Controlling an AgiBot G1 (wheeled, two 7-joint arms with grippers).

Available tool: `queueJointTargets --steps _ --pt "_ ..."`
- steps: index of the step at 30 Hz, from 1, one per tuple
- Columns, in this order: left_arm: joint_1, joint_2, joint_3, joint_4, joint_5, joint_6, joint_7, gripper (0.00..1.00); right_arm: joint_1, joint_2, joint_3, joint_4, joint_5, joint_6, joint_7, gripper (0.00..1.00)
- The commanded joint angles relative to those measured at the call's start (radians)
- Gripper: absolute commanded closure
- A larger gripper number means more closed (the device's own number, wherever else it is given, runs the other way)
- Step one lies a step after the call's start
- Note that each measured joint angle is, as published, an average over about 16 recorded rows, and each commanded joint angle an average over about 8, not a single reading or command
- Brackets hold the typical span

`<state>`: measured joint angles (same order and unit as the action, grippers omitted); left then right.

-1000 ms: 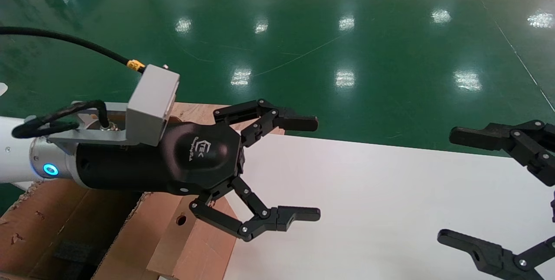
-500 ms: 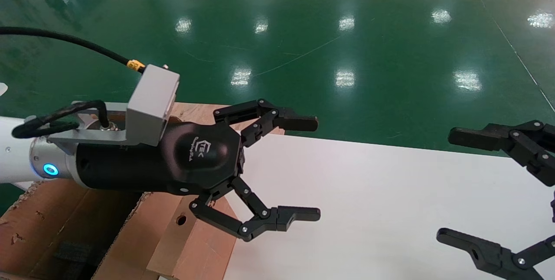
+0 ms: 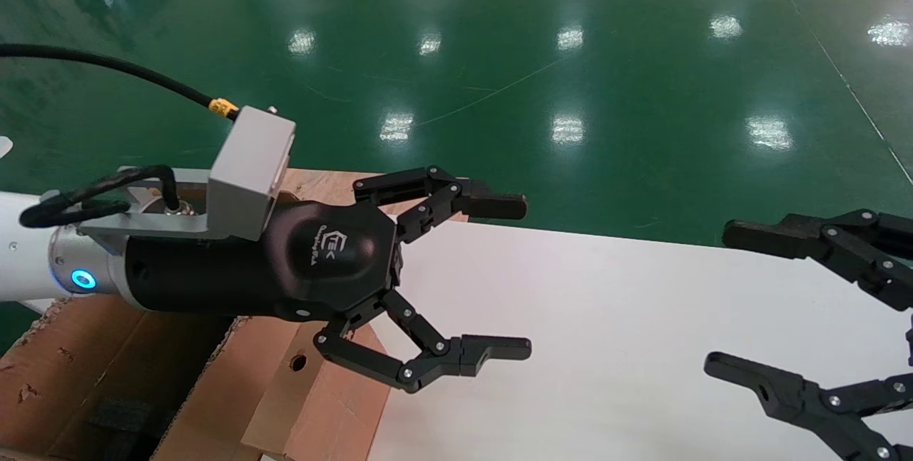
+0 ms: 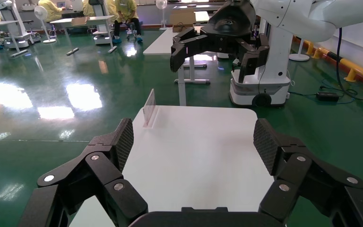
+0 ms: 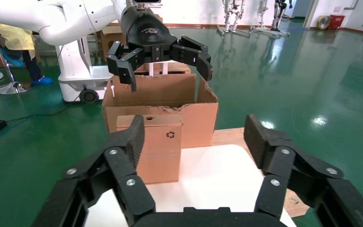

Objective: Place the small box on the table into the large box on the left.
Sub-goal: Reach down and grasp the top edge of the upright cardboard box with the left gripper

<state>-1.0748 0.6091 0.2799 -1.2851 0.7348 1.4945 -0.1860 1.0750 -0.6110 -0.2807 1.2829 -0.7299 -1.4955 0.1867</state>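
Farthest left stands the large box (image 3: pixel 85 382), its torn flaps up and a dark block, foam perhaps, dimly visible inside; it sits under the wrist of the left arm. Just beside it, pressed against its wall as far as I can tell, the small box (image 3: pixel 314 397) stands upright at the edge of the table (image 3: pixel 606 347), with its punched hole near the top and directly below the lower finger of the left gripper (image 3: pixel 510 275). That gripper hangs in the air above the carton, jaws spread wide and gripping nothing, pointing across the white top. A light wooden board (image 3: pixel 324 183) shows behind it. Well off to the right, the right gripper (image 3: pixel 720 304) hovers over the table's far side, likewise wide and empty, facing the small box from a distance.
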Motion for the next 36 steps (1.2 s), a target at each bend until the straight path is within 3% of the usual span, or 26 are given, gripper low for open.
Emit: queueJointTargets --steps 1,9,19,29,32,36 --pt "0.000 0.001 0.000 0.001 -0.003 0.001 -0.001 0.00 0.000 0.000 0.000 0.000 0.000 0.000 0.000 1.00" --pt "-0.005 -0.031 0.011 -0.022 0.068 -0.039 -0.015 0.00 0.000 0.000 -0.001 -0.001 0.000 0.000 0.000 1.00" --pt "-0.069 -0.100 0.071 -0.063 0.283 -0.111 -0.128 0.00 0.001 0.000 -0.001 -0.001 0.001 0.000 -0.001 1.00" --pt "-0.097 -0.098 0.083 -0.051 0.313 -0.114 -0.160 0.00 0.001 0.000 -0.001 -0.001 0.000 0.000 -0.001 1.00" --pt "-0.127 -0.096 0.106 -0.043 0.358 -0.134 -0.256 0.00 0.001 0.000 -0.002 -0.002 0.000 0.000 -0.001 1.00" --pt "-0.210 -0.075 0.165 -0.045 0.467 -0.154 -0.483 0.00 0.001 0.000 -0.002 -0.002 0.000 0.000 -0.001 1.00"
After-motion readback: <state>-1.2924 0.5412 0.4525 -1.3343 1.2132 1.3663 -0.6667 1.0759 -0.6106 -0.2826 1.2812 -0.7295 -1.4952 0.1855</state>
